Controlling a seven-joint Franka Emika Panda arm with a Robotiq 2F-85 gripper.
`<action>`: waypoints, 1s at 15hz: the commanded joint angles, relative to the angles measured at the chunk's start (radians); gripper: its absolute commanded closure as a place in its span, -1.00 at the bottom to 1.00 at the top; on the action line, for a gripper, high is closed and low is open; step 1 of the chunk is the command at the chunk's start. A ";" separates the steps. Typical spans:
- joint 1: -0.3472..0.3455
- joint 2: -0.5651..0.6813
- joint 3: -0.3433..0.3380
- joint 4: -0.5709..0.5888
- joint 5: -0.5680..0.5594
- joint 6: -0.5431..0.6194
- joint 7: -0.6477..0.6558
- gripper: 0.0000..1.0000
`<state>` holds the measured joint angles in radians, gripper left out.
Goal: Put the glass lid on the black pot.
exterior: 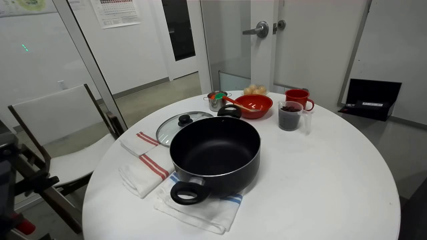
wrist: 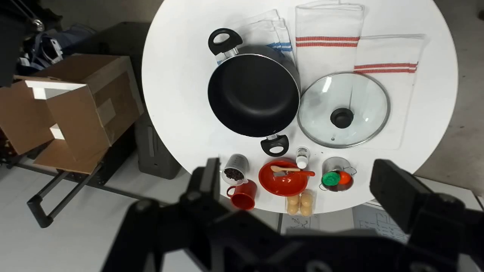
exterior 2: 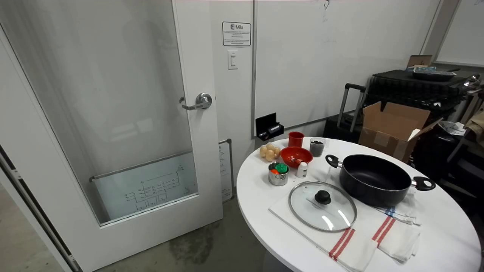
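Note:
The black pot stands uncovered and upright on the round white table, partly on a blue-striped towel. It also shows in an exterior view and in the wrist view. The glass lid lies flat beside the pot, black knob up, partly on red-striped towels. In an exterior view the pot hides part of the lid. The lid is fully seen in the wrist view. My gripper is wide open and empty, high above the table. The pot and lid lie beyond its fingertips in the wrist view.
Near the lid and pot stand a steel cup, a small white bottle, a red bowl with a spoon, a measuring cup, a red mug and eggs. A chair is beside the table.

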<state>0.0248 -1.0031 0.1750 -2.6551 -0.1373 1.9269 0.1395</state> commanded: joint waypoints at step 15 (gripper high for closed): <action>0.068 0.552 -0.058 0.089 0.027 0.306 -0.137 -1.00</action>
<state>0.0639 -0.6252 0.1436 -2.6439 -0.1372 2.1881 0.0630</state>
